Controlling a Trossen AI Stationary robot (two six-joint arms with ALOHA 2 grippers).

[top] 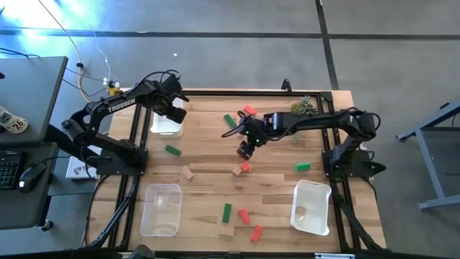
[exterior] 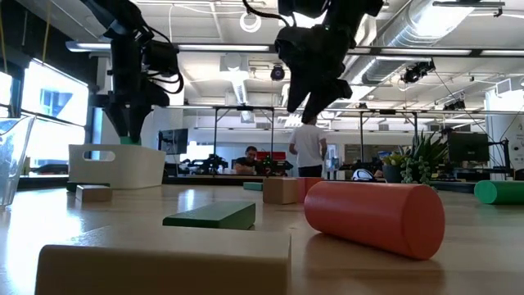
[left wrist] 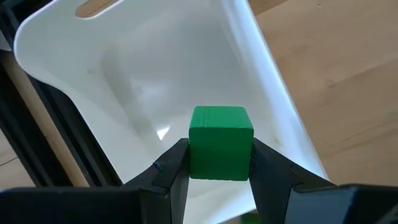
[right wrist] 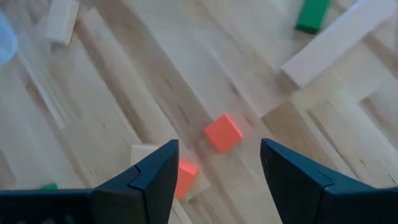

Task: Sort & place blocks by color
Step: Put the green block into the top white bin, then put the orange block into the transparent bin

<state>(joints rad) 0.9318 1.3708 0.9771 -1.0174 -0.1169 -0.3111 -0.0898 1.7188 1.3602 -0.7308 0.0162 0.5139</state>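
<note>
The left gripper (left wrist: 219, 171) grips one green cube (left wrist: 220, 142) between its jaws, directly above the white tray (left wrist: 143, 93); the right gripper (right wrist: 219, 168) hangs open and empty over the table (top: 208, 147), with one red cube (right wrist: 223, 132) below the gap of its jaws. Three trays stand on the table; scattered blocks lie around, about five green, five red, four tan.

An open-plan robotics lab: beyond the wooden table (exterior: 458, 270) stand further workbenches with people (exterior: 309, 146), monitors (exterior: 467, 147), exposed ceiling ducts (exterior: 426, 37), and a desk with keyboard (top: 7, 167) beside it.
</note>
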